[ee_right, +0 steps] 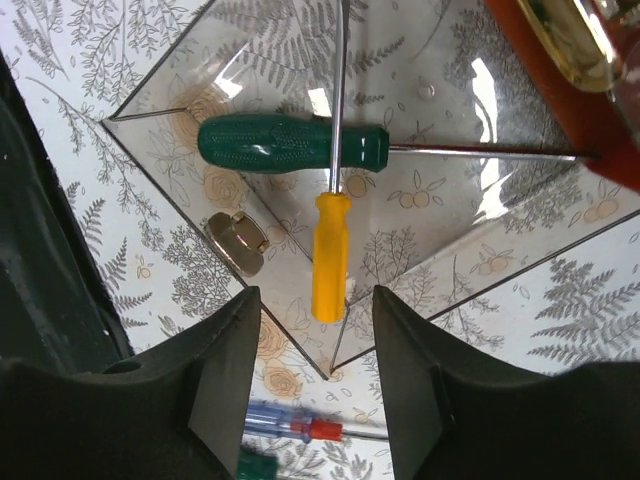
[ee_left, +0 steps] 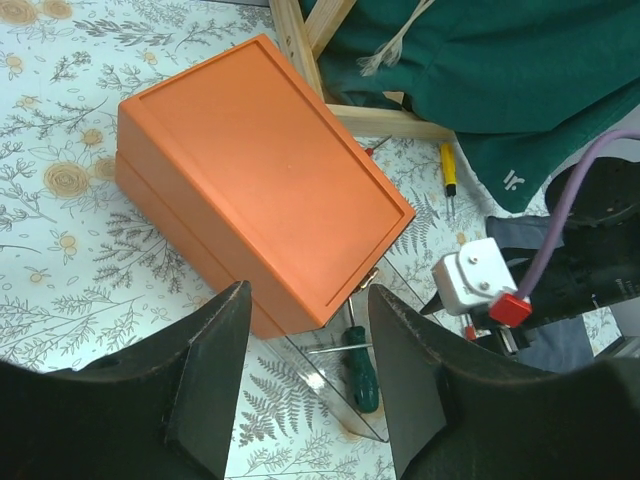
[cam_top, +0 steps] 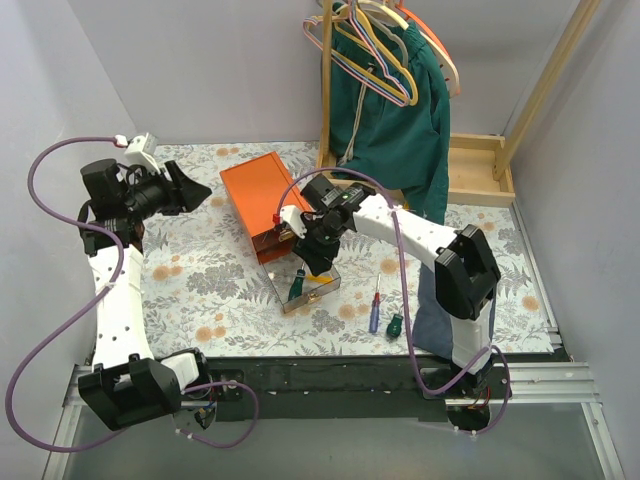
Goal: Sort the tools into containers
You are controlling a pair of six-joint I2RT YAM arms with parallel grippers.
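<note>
The orange cabinet [cam_top: 262, 195] lies on the floral table, its clear drawer [cam_top: 322, 290] pulled out toward the front. A green-handled screwdriver [ee_right: 290, 143] lies in the drawer, with a yellow-handled screwdriver [ee_right: 330, 255] across it. My right gripper [cam_top: 314, 252] hangs open just above the drawer, holding nothing; in the right wrist view [ee_right: 315, 385] the yellow handle ends just in front of its jaws. A blue-handled screwdriver [cam_top: 375, 315] and a small green tool [cam_top: 395, 323] lie on the table right of the drawer. My left gripper [cam_top: 195, 188] is open and empty, left of the cabinet [ee_left: 260, 170].
A wooden rack base [cam_top: 470, 170] stands at the back right, with a dark green garment [cam_top: 395, 110] and coloured hangers [cam_top: 385, 45] above it. Another yellow-handled screwdriver [ee_left: 449, 170] lies beside the base. The drawer's brass knob [ee_right: 237, 243] faces the table front.
</note>
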